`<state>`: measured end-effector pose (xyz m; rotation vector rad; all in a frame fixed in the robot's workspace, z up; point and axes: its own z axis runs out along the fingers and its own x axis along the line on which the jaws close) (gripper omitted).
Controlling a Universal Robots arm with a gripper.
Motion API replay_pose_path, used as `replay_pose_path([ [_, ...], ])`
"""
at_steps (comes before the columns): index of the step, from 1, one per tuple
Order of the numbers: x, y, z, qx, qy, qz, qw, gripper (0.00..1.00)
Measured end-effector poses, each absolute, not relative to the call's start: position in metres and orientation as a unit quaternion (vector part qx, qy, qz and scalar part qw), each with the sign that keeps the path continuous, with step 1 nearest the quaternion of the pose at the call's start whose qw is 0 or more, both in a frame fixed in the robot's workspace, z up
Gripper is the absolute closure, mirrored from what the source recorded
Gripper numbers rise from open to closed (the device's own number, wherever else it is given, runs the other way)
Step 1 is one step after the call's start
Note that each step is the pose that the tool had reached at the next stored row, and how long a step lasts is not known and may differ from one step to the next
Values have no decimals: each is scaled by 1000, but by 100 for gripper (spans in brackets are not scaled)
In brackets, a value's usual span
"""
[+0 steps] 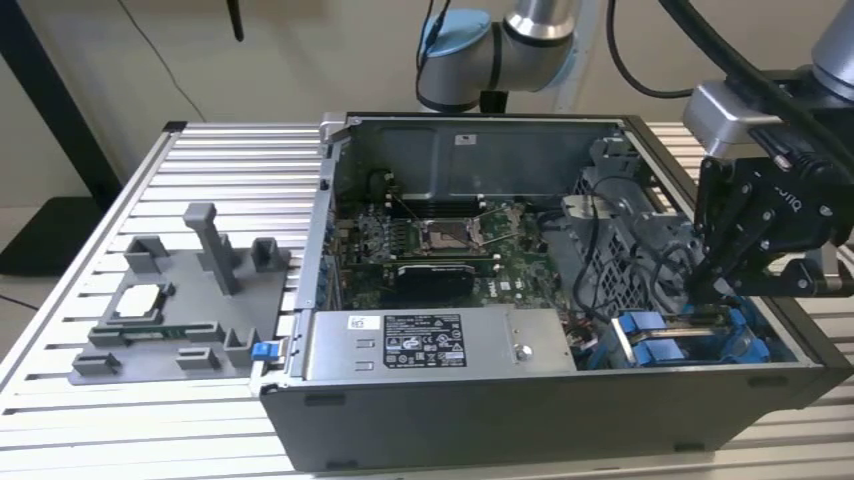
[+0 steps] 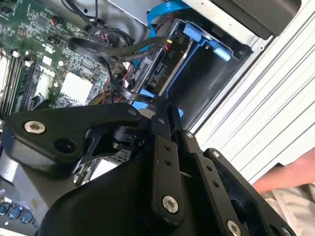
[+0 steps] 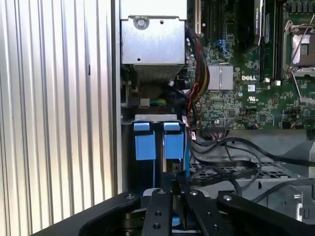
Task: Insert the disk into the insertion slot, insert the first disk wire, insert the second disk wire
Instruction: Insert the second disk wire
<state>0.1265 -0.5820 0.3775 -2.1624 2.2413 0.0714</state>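
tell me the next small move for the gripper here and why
Probably a slow, short push further down into the drive bay. In the exterior view the gripper is low inside the computer case, at the blue frames. Both wrist views show its closed fingers right at a blue-framed bay with black cables crowding beside it, so any travel should stay small.
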Motion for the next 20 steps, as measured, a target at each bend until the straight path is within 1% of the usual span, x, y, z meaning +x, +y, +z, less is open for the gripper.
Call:
replay_pose_path([
  [8,126,-580,366,-694,719,14,22,100],
  [20,129,-576,358,-694,719,15,23,100],
])
